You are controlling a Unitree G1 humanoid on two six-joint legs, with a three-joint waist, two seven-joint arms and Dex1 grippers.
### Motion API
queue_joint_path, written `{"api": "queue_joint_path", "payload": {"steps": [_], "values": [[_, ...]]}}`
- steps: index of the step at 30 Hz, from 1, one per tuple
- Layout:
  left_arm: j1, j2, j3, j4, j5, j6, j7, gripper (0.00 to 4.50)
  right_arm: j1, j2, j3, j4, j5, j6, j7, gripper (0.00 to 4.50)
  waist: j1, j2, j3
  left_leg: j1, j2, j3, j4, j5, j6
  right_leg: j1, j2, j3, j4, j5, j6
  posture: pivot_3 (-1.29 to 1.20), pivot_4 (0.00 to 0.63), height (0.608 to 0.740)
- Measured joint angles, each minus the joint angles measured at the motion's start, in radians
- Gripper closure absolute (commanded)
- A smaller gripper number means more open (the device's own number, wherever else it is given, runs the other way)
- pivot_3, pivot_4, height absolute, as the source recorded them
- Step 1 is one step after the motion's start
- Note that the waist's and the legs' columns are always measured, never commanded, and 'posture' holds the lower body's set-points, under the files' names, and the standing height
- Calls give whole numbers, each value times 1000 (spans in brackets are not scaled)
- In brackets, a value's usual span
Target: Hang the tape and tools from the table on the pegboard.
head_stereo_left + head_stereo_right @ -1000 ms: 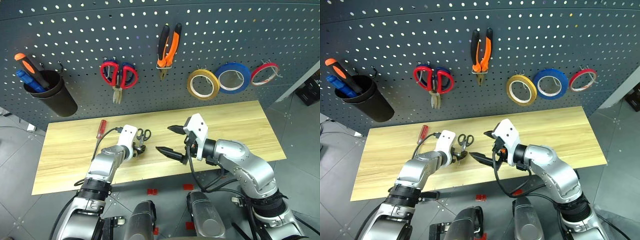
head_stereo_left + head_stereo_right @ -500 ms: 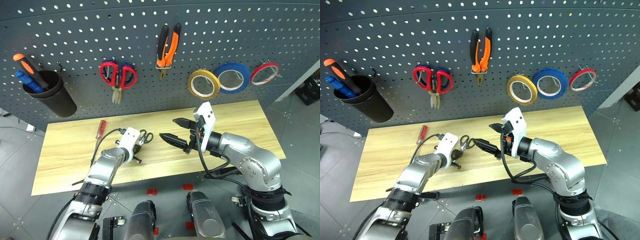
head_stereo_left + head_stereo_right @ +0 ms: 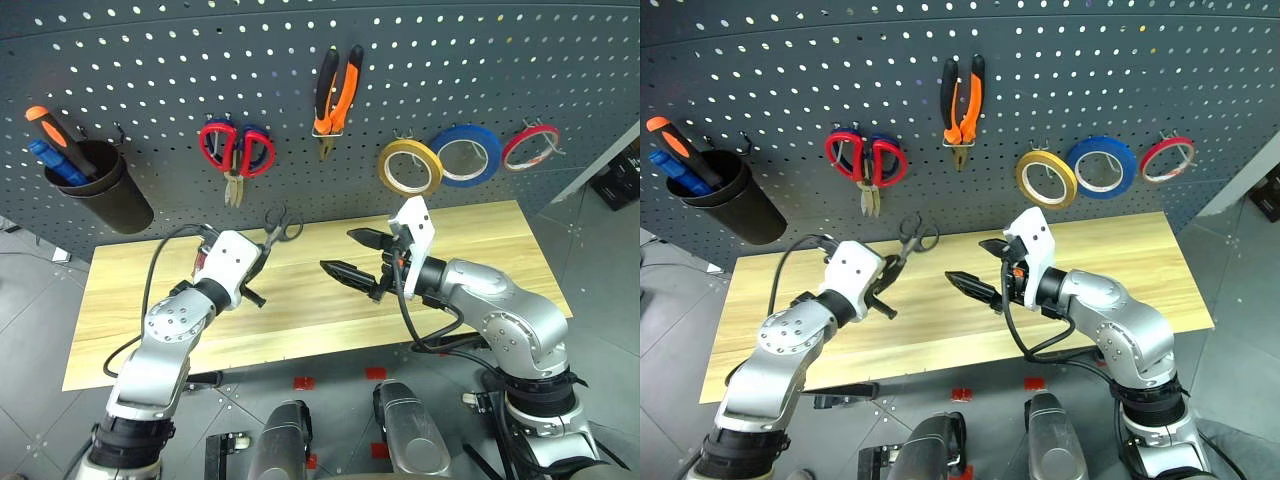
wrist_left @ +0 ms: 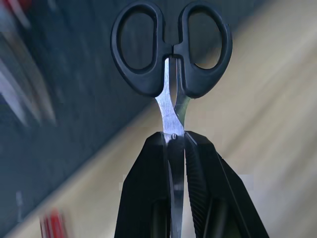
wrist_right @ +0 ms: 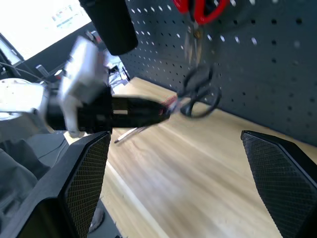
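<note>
My left gripper is shut on the blades of the small black-handled scissors. It holds them above the table, with the handles pointing toward the pegboard. My right gripper hovers open and empty just right of them, pointing at the scissors. The yellowish tape and the orange-and-black pliers hang on the pegboard. A blurred red handle, apparently the screwdriver, lies on the table below my left hand.
Red-handled scissors, a blue roll and a thin red roll also hang on the board. A black cup at the left of the board holds orange and blue-handled screwdrivers.
My left gripper closed on the black scissors where they lay on the table and lifted them up toward the pegboard. The right gripper stayed open and rose slightly.
</note>
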Motion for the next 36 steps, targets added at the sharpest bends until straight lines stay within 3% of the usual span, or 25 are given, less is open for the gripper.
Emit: {"api": "queue_joint_path", "payload": {"steps": [8,13,22,29,36], "values": [[205,-108,97,-239,65,-89,153,4341,-1,-48,87,-2,-87,-156,32,0,6,-1,0,0,-1,0,0,0,0,0,0,0,0,0,0,-153,261,740],[191,-129,106,-313,123,-102,207,4341,-1,-62,132,7,-132,-233,64,0,21,-1,-1,0,-1,0,1,0,0,1,1,-1,1,0,0,-141,253,740],[98,-149,128,-304,154,-62,246,4341,-36,-44,144,53,-155,-269,82,0,27,-2,-1,0,-1,0,1,0,0,1,1,-2,1,0,0,-150,249,740],[-13,-127,125,-164,149,-82,214,4341,-90,-3,141,73,-155,-270,87,0,27,-2,-1,0,-1,0,2,0,0,1,1,-2,1,0,0,-178,252,740],[-20,-127,84,-97,135,-102,172,4341,-133,28,128,86,-154,-270,75,0,25,-2,-1,0,0,0,2,2,-4,0,1,-2,1,0,0,-192,254,740]]}}
